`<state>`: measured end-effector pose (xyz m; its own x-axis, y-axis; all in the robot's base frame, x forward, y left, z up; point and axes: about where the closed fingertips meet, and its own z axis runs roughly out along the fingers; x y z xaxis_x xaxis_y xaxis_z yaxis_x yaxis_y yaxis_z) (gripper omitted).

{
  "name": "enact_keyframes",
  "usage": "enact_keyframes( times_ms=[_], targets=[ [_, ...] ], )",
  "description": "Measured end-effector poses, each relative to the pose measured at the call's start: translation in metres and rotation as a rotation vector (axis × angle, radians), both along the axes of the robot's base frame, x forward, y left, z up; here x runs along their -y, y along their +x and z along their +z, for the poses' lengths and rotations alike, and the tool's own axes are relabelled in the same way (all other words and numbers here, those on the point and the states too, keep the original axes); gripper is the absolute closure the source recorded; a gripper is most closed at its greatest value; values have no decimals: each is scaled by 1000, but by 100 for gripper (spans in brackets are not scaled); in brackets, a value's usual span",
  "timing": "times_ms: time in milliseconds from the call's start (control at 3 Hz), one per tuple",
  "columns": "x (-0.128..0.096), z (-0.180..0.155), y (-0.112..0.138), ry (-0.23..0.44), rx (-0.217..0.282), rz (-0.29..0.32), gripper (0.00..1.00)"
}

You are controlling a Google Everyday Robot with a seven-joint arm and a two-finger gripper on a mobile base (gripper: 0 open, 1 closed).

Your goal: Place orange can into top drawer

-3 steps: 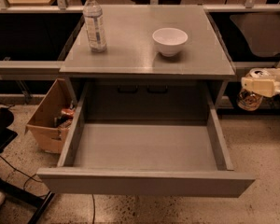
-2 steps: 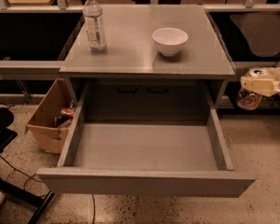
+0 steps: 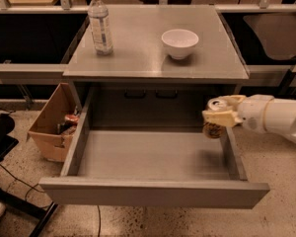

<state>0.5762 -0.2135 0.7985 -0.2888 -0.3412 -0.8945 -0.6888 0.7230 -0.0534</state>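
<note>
The top drawer (image 3: pixel 153 191) stands pulled wide open below the grey table, its floor bare. My gripper (image 3: pixel 220 113) comes in from the right on a white arm and is shut on the orange can (image 3: pixel 215 125), whose silver top shows between the fingers. The can hangs over the drawer's right side wall near its back corner, above the drawer floor.
A clear water bottle (image 3: pixel 100 23) and a white bowl (image 3: pixel 179 43) stand on the table top (image 3: pixel 138 58). A brown cardboard box (image 3: pixel 52 122) with bits inside sits on the floor left of the drawer. Dark benches flank the table.
My arm with the can has moved left, from well right of the table to over the drawer's right wall. The drawer, bottle and bowl have not moved.
</note>
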Motion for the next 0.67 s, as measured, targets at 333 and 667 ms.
enact_keyframes(
  times_ms=[333,667],
  targets=[
    [-68,-30,-3,-41,3,160,100],
    [-139,-70,-1,-20,-14,314,100]
  ],
)
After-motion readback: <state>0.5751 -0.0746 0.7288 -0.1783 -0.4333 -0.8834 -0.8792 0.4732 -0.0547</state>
